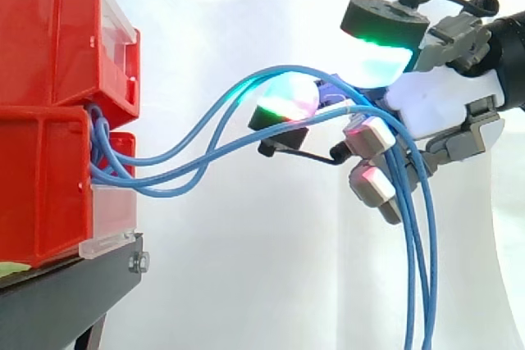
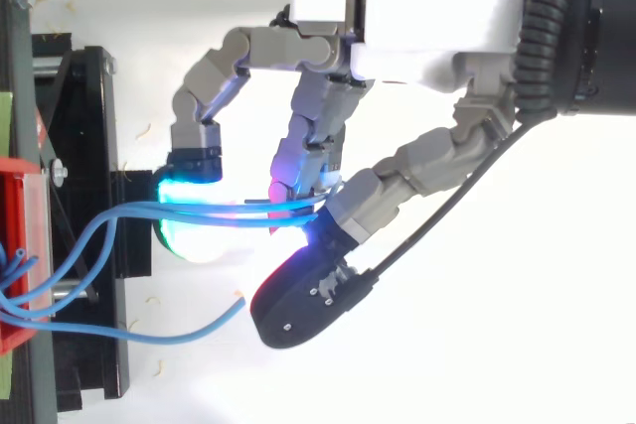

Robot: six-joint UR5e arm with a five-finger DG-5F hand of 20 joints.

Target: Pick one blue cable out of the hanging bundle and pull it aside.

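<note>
The blue cables [image 1: 418, 260] run out of the stacked red bins [image 1: 49, 38] on the black stand [image 1: 57, 301], arc across to the hand [image 1: 435, 104], then hang straight down past it. The hand is clenched round them: its glowing fingertips [image 1: 369, 133] curl over several strands, not one alone. The cables look light, thin, limp and smooth, likely to slide through thick pads. A pinch on a single strand at the arc's crest seems best. One loose-ended strand [image 2: 214, 320] lies apart, below the hand in the top view.
</note>
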